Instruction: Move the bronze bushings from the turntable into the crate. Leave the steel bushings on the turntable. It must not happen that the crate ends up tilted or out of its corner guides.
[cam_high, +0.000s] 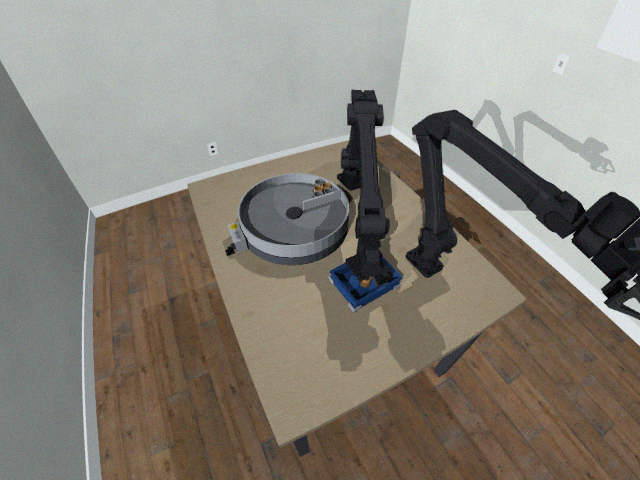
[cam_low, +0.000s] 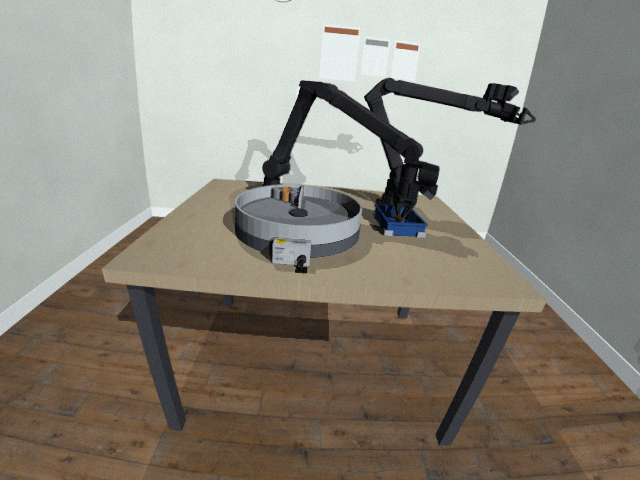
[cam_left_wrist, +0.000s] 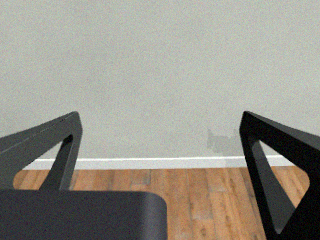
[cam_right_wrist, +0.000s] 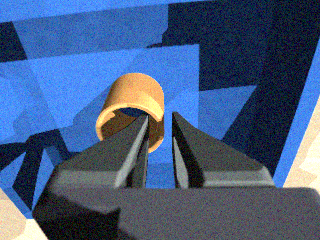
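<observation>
Plank floor (cam_high: 155, 361) (cam_low: 310, 387) (cam_left_wrist: 200, 210), pale walls (cam_high: 258, 77) (cam_low: 206, 51) (cam_left_wrist: 160, 75) around wooden table (cam_high: 279, 335) (cam_low: 320, 281) (cam_right_wrist: 306, 155); left hand (cam_high: 627, 304) (cam_low: 532, 118) (cam_left_wrist: 160, 117) wide, right hand (cam_high: 374, 281) (cam_low: 400, 218) (cam_right_wrist: 160, 117) narrowly parted inside blue crate (cam_high: 372, 298) (cam_low: 405, 228) (cam_right_wrist: 182, 65).

Lab-like room, arms on worktable (cam_high: 289, 330) (cam_low: 392, 273)

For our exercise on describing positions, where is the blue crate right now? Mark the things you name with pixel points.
In the exterior view, the blue crate (cam_high: 379, 294) (cam_low: 405, 228) (cam_right_wrist: 115, 60) sits on the table right of the turntable (cam_high: 289, 251) (cam_low: 297, 232), directly beneath the right gripper (cam_high: 369, 277) (cam_low: 399, 218) (cam_right_wrist: 160, 116).

Gray walls with white baseboards, brown plank floor, wall outlet (cam_high: 212, 148), three posted sheets (cam_low: 339, 54) (cam_low: 374, 57) (cam_low: 405, 60) side by side.
</observation>
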